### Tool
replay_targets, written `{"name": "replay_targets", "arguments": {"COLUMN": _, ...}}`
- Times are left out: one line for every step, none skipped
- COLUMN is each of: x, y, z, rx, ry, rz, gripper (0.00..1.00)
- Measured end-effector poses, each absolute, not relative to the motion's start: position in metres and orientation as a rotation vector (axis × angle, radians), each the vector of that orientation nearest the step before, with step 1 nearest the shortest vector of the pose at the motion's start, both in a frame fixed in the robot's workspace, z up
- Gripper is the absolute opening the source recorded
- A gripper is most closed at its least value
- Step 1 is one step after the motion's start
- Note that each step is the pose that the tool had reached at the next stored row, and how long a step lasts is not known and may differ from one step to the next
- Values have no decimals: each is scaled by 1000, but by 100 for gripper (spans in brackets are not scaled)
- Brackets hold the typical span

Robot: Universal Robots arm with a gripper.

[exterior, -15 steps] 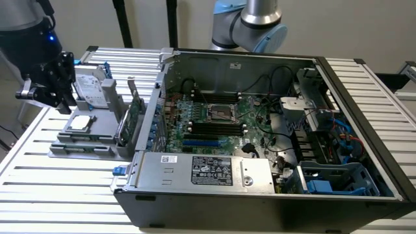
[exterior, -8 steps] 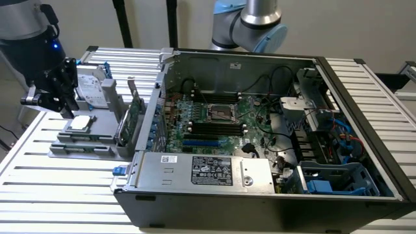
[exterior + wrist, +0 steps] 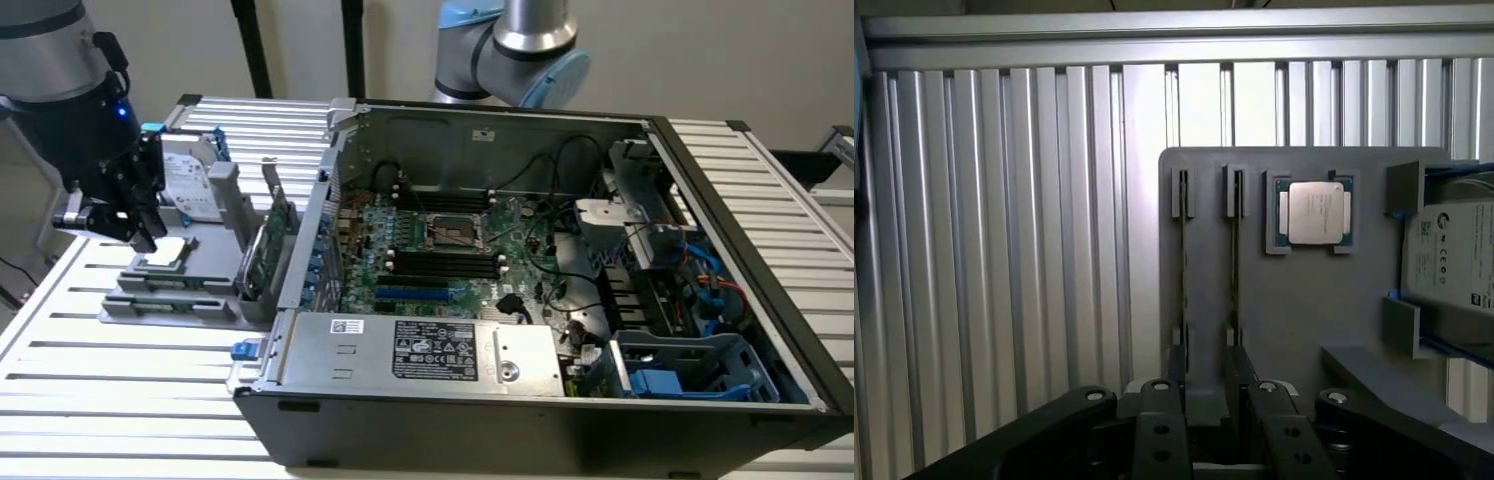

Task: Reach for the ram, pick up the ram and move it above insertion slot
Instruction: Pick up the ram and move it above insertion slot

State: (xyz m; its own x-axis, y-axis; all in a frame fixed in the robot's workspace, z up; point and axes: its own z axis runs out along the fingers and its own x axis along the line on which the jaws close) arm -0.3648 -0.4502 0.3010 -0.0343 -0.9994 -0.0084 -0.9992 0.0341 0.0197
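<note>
Evidently lined up for a grasp, the gripper (image 3: 1207, 362) hangs empty, jaws only partly open, over the grey holder (image 3: 1304, 310); the ram (image 3: 1234, 260) stands on edge in its slot beside the processor (image 3: 1315, 212), upright for straddling.

Your silver-grey robot arm segment (image 3: 47, 45) sits over at the exterior view's left, with the black wrist (image 3: 94, 130) under it pointing pretty much straight down. The black two-finger gripper (image 3: 134, 232) hangs off the end, fingers (image 3: 1159, 420) only a little apart, nothing pinched between them. Further back there's a silver joint with pale blue caps (image 3: 527, 50).
</note>
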Motion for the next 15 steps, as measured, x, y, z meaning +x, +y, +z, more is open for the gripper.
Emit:
{"name": "replay_targets", "arguments": {"x": -365, "y": -450, "z": 299, "rx": 2178, "ry": -2254, "rz": -31, "gripper": 31}}
{"name": "replay_targets", "arguments": {"x": -365, "y": -450, "z": 297, "rx": 2178, "ry": -2254, "rz": -31, "gripper": 31}}
{"name": "replay_targets", "arguments": {"x": -366, "y": -450, "z": 296, "rx": 2178, "ry": -2254, "rz": -31, "gripper": 31}}
{"name": "replay_targets", "arguments": {"x": -366, "y": -450, "z": 294, "rx": 2178, "ry": -2254, "rz": -31, "gripper": 31}}
{"name": "replay_targets", "arguments": {"x": -366, "y": -450, "z": 292, "rx": 2178, "ry": -2254, "rz": -31, "gripper": 31}}
{"name": "replay_targets", "arguments": {"x": -367, "y": -450, "z": 290, "rx": 2178, "ry": -2253, "rz": -31, "gripper": 31}}
{"name": "replay_targets", "arguments": {"x": -367, "y": -450, "z": 288, "rx": 2178, "ry": -2254, "rz": -31, "gripper": 31}}
{"name": "replay_targets", "arguments": {"x": -367, "y": -450, "z": 286, "rx": 2178, "ry": -2254, "rz": -31, "gripper": 31}}
{"name": "replay_targets", "arguments": {"x": -368, "y": -450, "z": 285, "rx": 2178, "ry": -2254, "rz": -31, "gripper": 31}}
{"name": "replay_targets", "arguments": {"x": -368, "y": -450, "z": 283, "rx": 2178, "ry": -2253, "rz": -31, "gripper": 31}}
{"name": "replay_targets", "arguments": {"x": -369, "y": -450, "z": 281, "rx": 2178, "ry": -2254, "rz": -31, "gripper": 31}}
{"name": "replay_targets", "arguments": {"x": -369, "y": -450, "z": 279, "rx": 2178, "ry": -2254, "rz": -31, "gripper": 31}}
{"name": "replay_targets", "arguments": {"x": -369, "y": -450, "z": 277, "rx": 2178, "ry": -2254, "rz": -31, "gripper": 31}}
{"name": "replay_targets", "arguments": {"x": -370, "y": -450, "z": 275, "rx": 2178, "ry": -2254, "rz": -31, "gripper": 31}}
{"name": "replay_targets", "arguments": {"x": -370, "y": -450, "z": 274, "rx": 2178, "ry": -2253, "rz": -31, "gripper": 31}}
